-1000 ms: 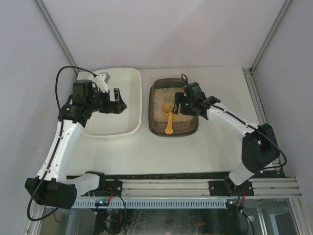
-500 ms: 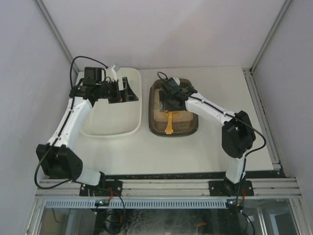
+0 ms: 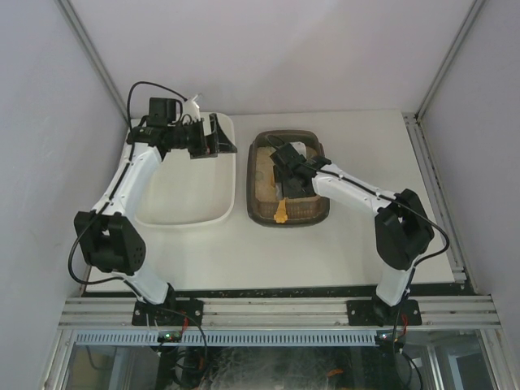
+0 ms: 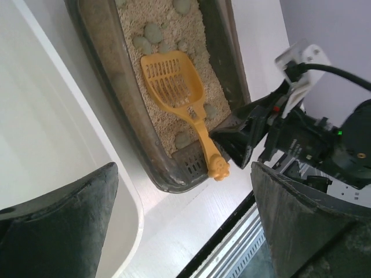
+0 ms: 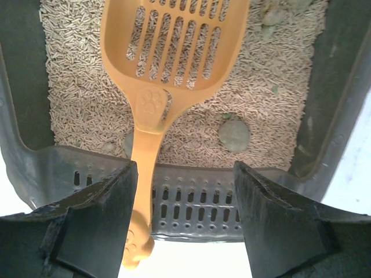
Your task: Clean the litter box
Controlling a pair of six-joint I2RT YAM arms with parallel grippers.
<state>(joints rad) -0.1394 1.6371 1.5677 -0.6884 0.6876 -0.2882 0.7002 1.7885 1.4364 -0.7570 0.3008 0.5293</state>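
- The litter box (image 3: 258, 214) is sitting on the table (image 3: 357, 244) right of centre, just beside the white tub (image 3: 184, 220), and is holding beige pellet litter.
- Grey-green clumps (image 5: 234, 135) are lying in the litter, so nothing appears to be scooped out yet.
- An orange scoop (image 5: 152, 104) is lying inside, blade flat on the litter, its handle resting on the near perforated ledge and sticking out past the rim.
- The right gripper (image 5: 184, 176) is hovering over that handle with its jaws spread wide and gripping nothing; the handle is sitting close to one finger rather than centred.
- The left gripper (image 4: 184, 174) is hanging over the tub's far end, also gaping wide and empty.
- Judged step: reaching for the scoop. Next, the right arm is needing to centre on the handle, lower, and close.
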